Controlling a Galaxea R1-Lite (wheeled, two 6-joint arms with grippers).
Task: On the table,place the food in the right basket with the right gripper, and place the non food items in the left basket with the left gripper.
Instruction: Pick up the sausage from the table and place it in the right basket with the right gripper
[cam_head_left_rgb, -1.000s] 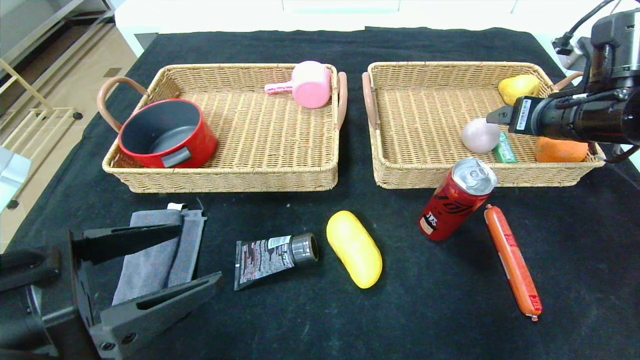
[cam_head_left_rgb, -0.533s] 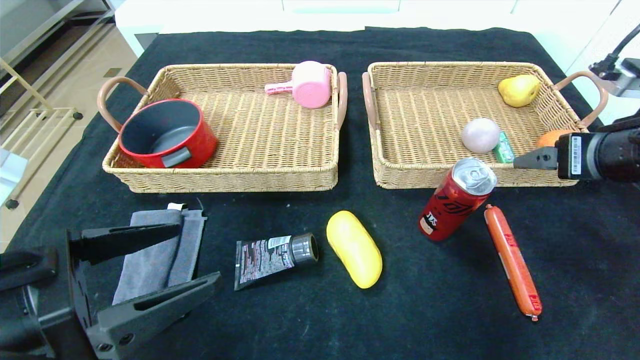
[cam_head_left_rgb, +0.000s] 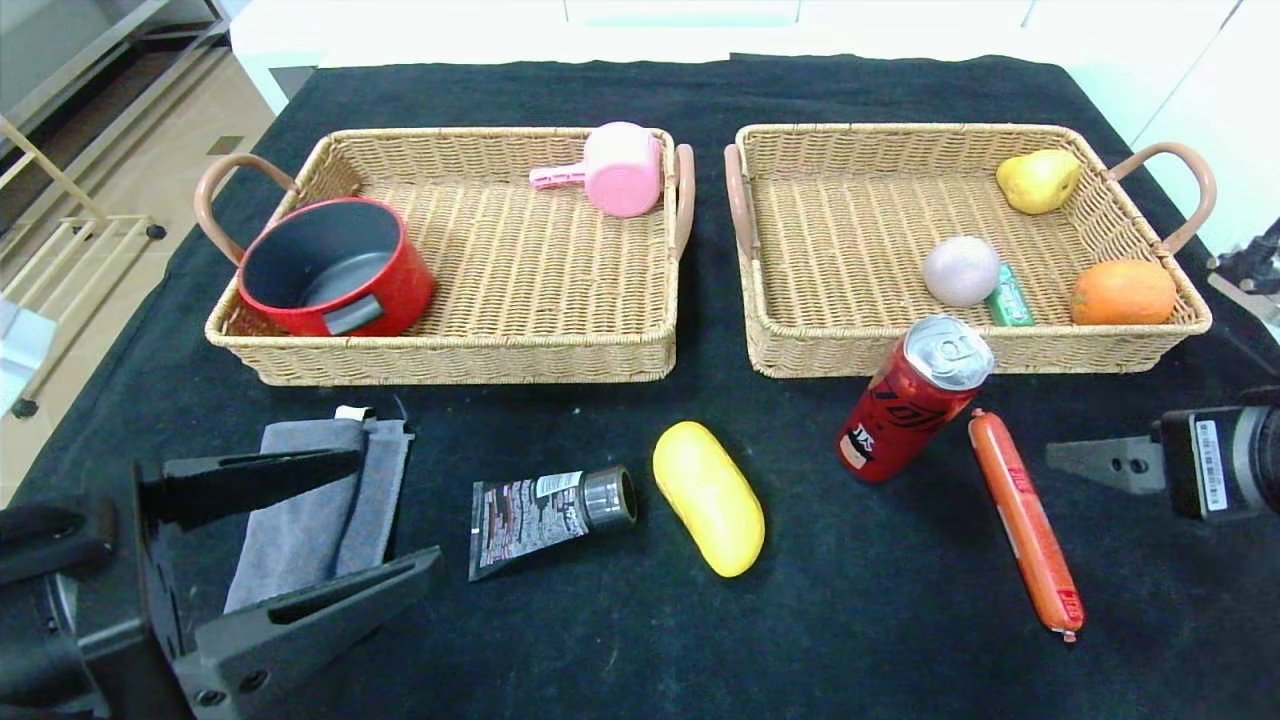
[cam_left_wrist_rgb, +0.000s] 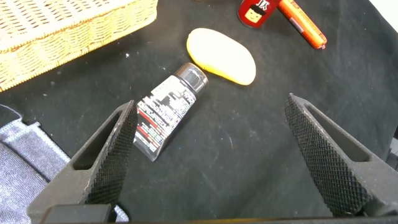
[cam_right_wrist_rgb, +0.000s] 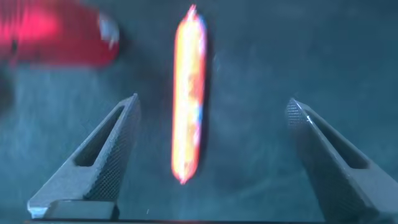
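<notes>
Head view: right gripper (cam_head_left_rgb: 1100, 462) hangs empty beside the sausage stick (cam_head_left_rgb: 1025, 522), which lies near the right basket (cam_head_left_rgb: 1000, 352).
Right wrist: jaws spread wide, straddling sausage for pickup.
Left wrist: left gripper (cam_left_wrist_rgb: 211, 155) agape, parked over the towel.

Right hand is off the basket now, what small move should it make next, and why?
Probably lower the right hand straight onto the sausage stick and close. In the right wrist view its open fingers already straddle the stick, which lies flat on the table, food not yet in the right basket. The left hand hangs open near the towel.
</notes>
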